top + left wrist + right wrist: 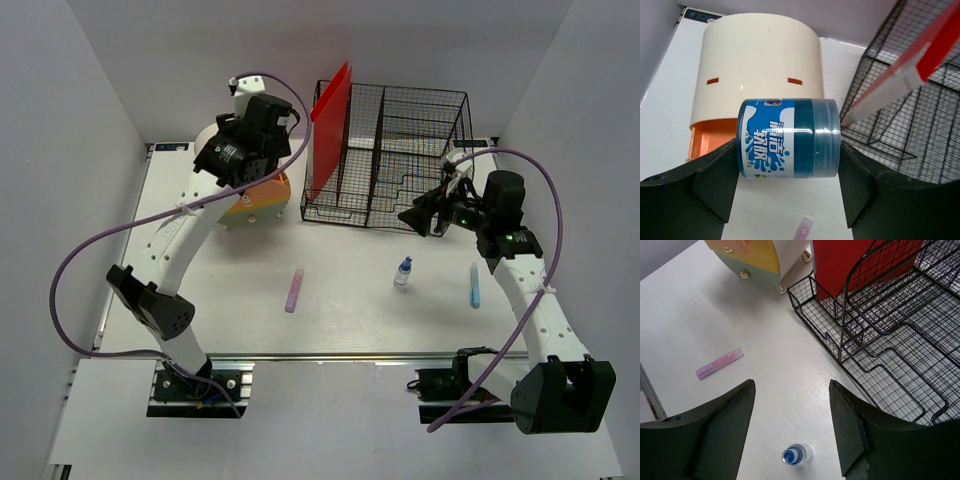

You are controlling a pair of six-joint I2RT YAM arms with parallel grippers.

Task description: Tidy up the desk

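Note:
The white desk (350,315) carries loose items. My left gripper (250,165) is shut on a blue jar (789,145) with a blue-and-white label. It holds the jar on its side, above the desk and in front of the cream-and-orange drawer box (760,65). My right gripper (415,218) is open and empty, hovering over the desk beside the black wire basket (400,150). A small clear bottle with a blue cap (796,455) stands below and between its fingers. A pink pen (294,290) and a blue pen (474,284) lie on the desk.
A red folder (330,130) leans upright in the basket's left compartment. The drawer box (262,197) sits left of the basket. A metal rail (330,357) runs along the desk's front edge. Grey walls close in the sides and back.

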